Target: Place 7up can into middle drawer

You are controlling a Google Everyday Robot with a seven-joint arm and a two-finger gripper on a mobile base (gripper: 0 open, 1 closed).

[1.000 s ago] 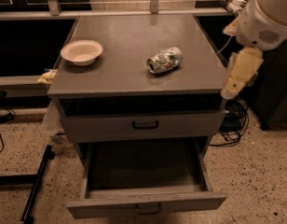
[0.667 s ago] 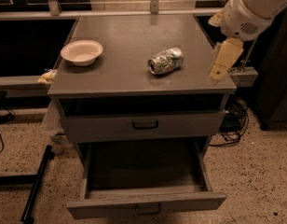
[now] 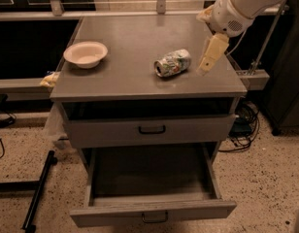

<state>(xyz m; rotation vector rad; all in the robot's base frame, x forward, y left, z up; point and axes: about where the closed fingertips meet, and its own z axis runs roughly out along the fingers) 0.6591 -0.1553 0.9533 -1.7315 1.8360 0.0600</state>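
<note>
The 7up can (image 3: 172, 62) lies on its side on the grey cabinet top (image 3: 130, 79), right of centre, dented, with its shiny end facing left. My gripper (image 3: 209, 58) hangs just right of the can, a little above the top, apart from the can and holding nothing. The white arm reaches in from the upper right. The middle drawer (image 3: 153, 212) is the lower of the two and is pulled out. Its inside shows nothing in it.
A cream bowl (image 3: 85, 54) stands at the left of the cabinet top. The grey drawer above (image 3: 152, 130) is shut. A yellow object (image 3: 50, 79) lies on the ledge at left. Cables (image 3: 241, 125) lie on the floor at right, and a dark bar (image 3: 38, 191) at left.
My arm and gripper have moved left from beyond the cabinet's right edge to over the top, close beside the can. The can, bowl and drawers have not moved.
</note>
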